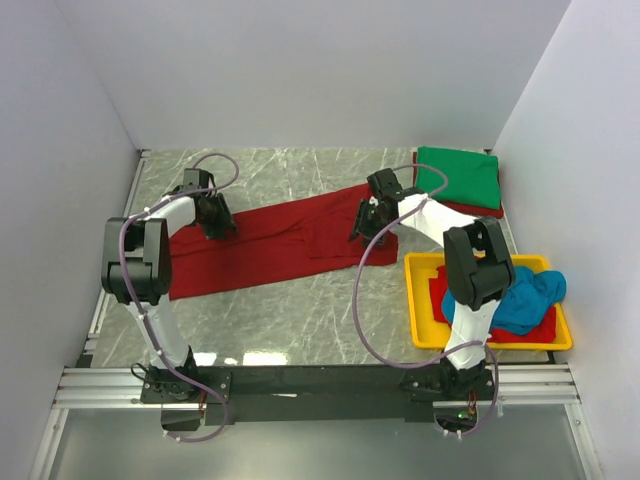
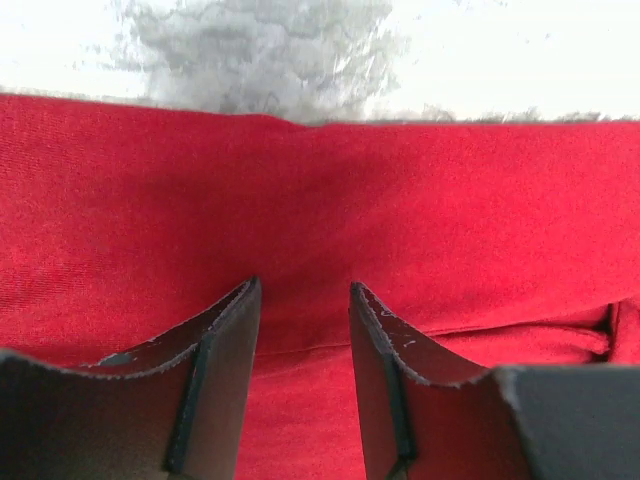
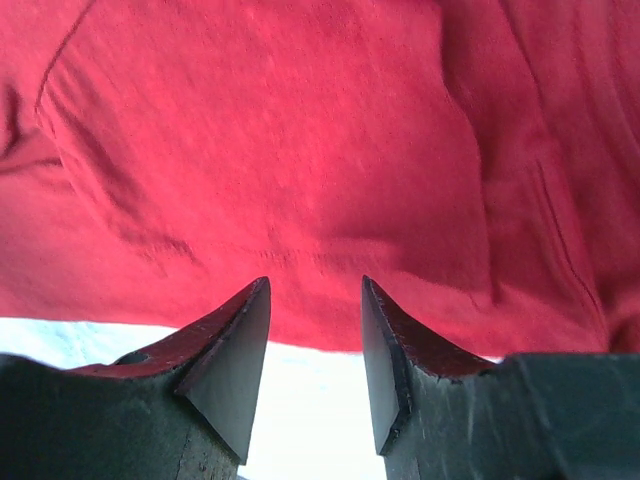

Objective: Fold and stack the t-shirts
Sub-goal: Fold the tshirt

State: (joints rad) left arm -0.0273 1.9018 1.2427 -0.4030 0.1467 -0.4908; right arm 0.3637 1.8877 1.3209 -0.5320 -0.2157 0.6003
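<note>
From above, I count one green shirt (image 1: 460, 175) folded at the far right corner, and a red edge under it may be another. One red shirt (image 1: 280, 245) lies mid-table as a long strip between my left gripper (image 1: 215, 222) and right gripper (image 1: 362, 228). The tray (image 1: 412, 300) holds one blue shirt (image 1: 525, 300) and one crumpled red one (image 1: 437, 295). I judge it roughly halfway.

Left wrist: the left gripper (image 2: 303, 290) is spread over the red shirt (image 2: 320, 180), pinching nothing.

Right wrist: the right gripper (image 3: 315, 285) is spread at the edge of the red shirt (image 3: 300, 150).
</note>
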